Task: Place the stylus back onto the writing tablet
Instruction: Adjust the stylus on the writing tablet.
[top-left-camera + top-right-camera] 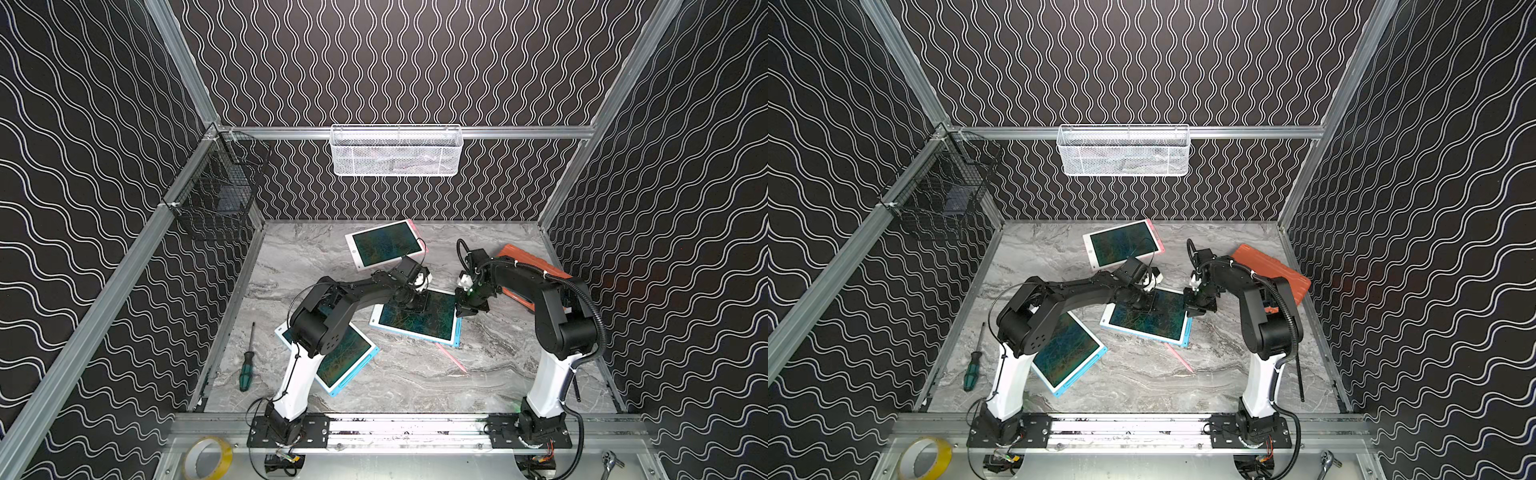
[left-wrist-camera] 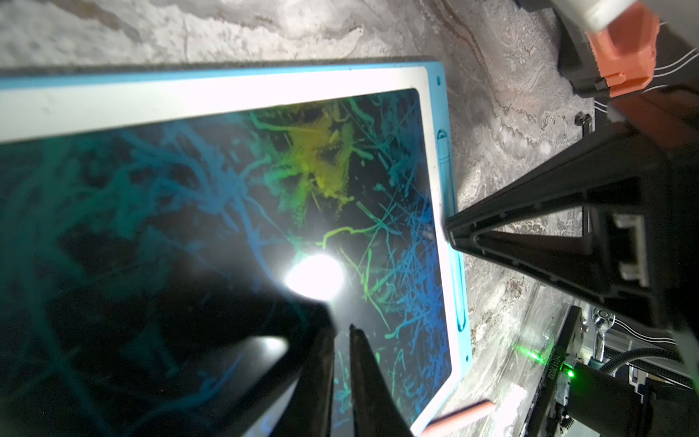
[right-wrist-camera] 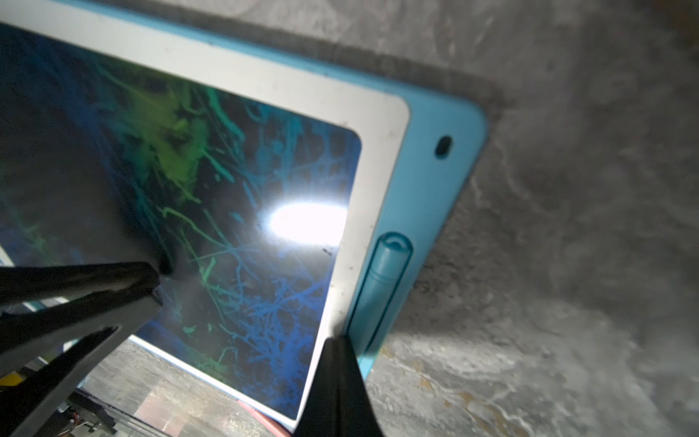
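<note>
A blue-framed writing tablet (image 1: pixel 415 326) (image 1: pixel 1144 324) lies flat mid-table, its dark screen covered in scribbles. A blue stylus (image 3: pixel 382 287) (image 2: pixel 443 149) sits in the slot on its side edge. A pink stylus (image 1: pixel 451 357) (image 1: pixel 1179 357) lies loose on the table just in front of the tablet. My left gripper (image 2: pixel 342 327) (image 1: pixel 419 305) points down at the screen, a narrow gap between its fingers and nothing in it. My right gripper (image 3: pixel 337 340) (image 1: pixel 461 312) is shut and holds nothing. Its tip rests at the white bezel (image 3: pixel 363 242) right beside the slot.
A pink-edged tablet (image 1: pixel 384 245) lies at the back and another blue tablet (image 1: pixel 347 359) partly under my left arm. An orange case (image 1: pixel 534 266) is at the right, a green screwdriver (image 1: pixel 247 365) at the left. Mesh baskets (image 1: pixel 397 151) hang on the walls.
</note>
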